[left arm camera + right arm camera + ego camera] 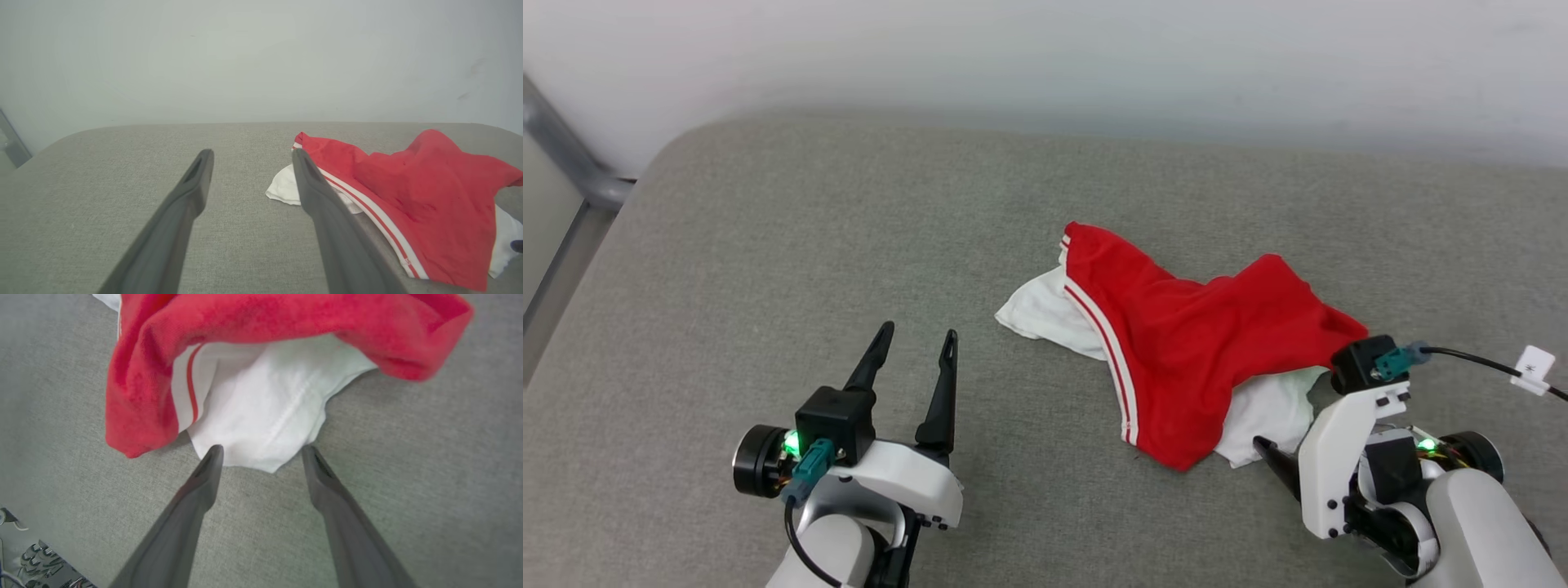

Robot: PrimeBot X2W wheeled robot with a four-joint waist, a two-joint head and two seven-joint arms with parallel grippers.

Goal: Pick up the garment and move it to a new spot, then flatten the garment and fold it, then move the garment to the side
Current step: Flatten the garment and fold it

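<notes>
The red jersey (1176, 343) is lying crumpled at two o'clock of the wide-open left pincer (917, 333), and at twelve o'clock, just beside the wide-open right pincer (263, 451).

My head camera looks forward and down from high over the grey cushion (849, 229). The left wrist camera sits low, sighting along the left gripper (252, 152) across the cushion to the wall (245, 61). The right wrist camera hangs close, facing steeply down past the right gripper (262, 449). All three views share the garment (1192, 351).
</notes>
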